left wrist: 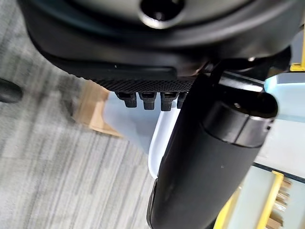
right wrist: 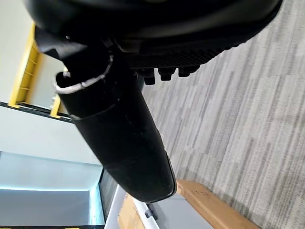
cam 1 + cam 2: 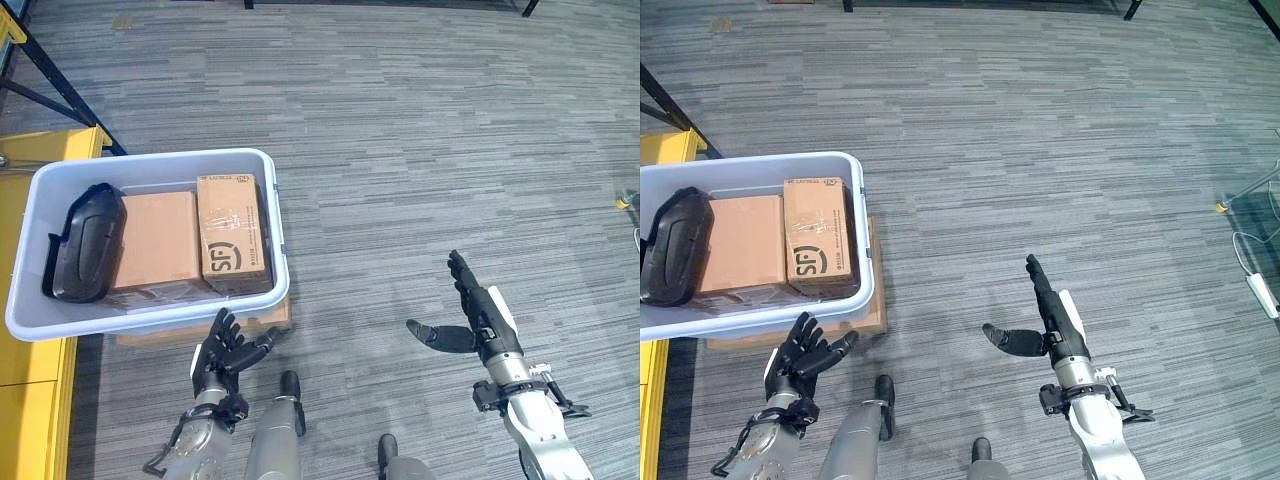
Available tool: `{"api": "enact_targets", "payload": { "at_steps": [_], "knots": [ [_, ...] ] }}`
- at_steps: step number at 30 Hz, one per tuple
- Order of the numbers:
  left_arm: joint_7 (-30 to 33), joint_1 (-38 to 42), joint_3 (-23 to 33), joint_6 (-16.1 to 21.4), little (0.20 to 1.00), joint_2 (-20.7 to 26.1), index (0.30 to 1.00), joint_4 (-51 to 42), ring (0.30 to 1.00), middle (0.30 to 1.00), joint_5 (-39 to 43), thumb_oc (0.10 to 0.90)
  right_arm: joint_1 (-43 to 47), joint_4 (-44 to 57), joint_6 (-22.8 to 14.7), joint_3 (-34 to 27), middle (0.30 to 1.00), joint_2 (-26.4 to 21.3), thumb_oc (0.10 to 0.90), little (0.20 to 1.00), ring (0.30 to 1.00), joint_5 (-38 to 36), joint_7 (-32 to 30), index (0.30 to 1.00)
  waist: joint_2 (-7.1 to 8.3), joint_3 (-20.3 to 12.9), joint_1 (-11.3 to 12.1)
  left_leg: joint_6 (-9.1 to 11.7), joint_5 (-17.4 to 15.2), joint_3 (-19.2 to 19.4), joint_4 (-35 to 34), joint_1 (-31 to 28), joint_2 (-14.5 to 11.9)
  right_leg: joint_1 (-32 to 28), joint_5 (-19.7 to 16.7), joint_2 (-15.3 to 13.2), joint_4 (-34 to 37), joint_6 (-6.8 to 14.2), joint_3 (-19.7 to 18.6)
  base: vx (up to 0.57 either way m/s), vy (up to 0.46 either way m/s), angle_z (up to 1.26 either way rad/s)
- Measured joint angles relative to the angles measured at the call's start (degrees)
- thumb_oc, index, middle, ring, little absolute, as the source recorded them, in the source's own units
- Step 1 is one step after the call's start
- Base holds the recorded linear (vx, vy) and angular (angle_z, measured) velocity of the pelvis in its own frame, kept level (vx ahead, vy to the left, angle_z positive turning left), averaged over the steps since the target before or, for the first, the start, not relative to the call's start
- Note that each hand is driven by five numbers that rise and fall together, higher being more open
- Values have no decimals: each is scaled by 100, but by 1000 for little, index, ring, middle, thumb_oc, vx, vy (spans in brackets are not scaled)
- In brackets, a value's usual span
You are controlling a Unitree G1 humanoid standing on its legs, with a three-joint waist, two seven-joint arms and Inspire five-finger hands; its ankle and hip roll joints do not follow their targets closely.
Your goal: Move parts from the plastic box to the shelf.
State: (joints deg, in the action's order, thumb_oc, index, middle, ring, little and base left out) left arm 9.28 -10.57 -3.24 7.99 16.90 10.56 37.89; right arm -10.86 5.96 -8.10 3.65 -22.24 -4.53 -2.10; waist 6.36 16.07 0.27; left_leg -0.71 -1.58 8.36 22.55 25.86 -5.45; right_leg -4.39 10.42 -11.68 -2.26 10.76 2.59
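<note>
The left hand (image 3: 222, 352) was seen raised just in front of the near wall of the plastic box (image 3: 150, 310), its fingers spread and relaxed with nothing held between them, and whether the fingertips touched the wall could not be told. The right hand (image 3: 478, 312) was held well apart from the box, over the grey carpet (image 3: 420, 150), with its fingers straight and pointing away from the robot and its thumb (image 3: 433, 334) stretched out toward the robot's left; it too was empty. The pale plastic box was seen resting on a flat piece of cardboard (image 3: 262, 318), which showed under the box's near right corner. Three parts were contained in the box: a black moulded part (image 3: 88, 242) was leaned against the left wall, a plain brown carton (image 3: 155, 240) was laid flat in the middle, and a second brown carton with black print (image 3: 234, 232) was stood on its side at the right, touching the plain one. To the left of the box, a yellow surface (image 3: 25, 370) was seen just beside it, and a dark blue metal frame (image 3: 50, 75) was seen beyond the box's far left corner. In the left wrist view, the box's pale rim (image 1: 159, 138) and the cardboard (image 1: 97, 112) were seen past the hand's fingers (image 1: 145, 99).
</note>
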Motion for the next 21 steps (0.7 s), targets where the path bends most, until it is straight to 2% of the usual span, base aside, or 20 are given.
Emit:
{"api": "enact_targets", "payload": {
  "at_steps": [7, 15, 19, 21],
  "knots": [
    [-7, 13, 16, 0, 1000, -17, 1000, -5, 1000, 1000, 1, 900, -312, 0, 2, -1, 1000, -1, 900, 1000, 1000, 6, 42, 1000, -3, -2, -22, 60, 25, 9, -59, -6, -18, 35, 0, 1, -25, -14, -18, 1, 0, -1],
    [-17, -14, 8, -2, 1000, -18, 1000, -5, 1000, 1000, 2, 900, -175, 1, 2, 1, 1000, -5, 900, 1000, 1000, 9, 60, 1000, -10, -5, -2, 50, 40, 11, -23, -31, -18, 6, -12, -6, -22, -16, -18, 15, 17, 0],
    [-46, 29, -5, -10, 1000, -21, 1000, 5, 1000, 1000, 2, 900, -29, 1, 3, 0, 1000, -17, 900, 1000, 1000, 12, 57, 1000, -18, -5, 7, 10, -88, 98, 72, -105, -17, 8, 6, -73, -202, -11, -67, 72, 111, -8],
    [-88, 187, -89, -17, 1000, 4, 1000, 23, 1000, 1000, -2, 900, 8, 10, 1, -23, 1000, -26, 900, 1000, 1000, 34, 52, 1000, -72, -19, 6, -46, -289, 127, 96, -180, 102, 65, 3, -153, -525, -12, -49, 111, 235, 2]
  ]
}}
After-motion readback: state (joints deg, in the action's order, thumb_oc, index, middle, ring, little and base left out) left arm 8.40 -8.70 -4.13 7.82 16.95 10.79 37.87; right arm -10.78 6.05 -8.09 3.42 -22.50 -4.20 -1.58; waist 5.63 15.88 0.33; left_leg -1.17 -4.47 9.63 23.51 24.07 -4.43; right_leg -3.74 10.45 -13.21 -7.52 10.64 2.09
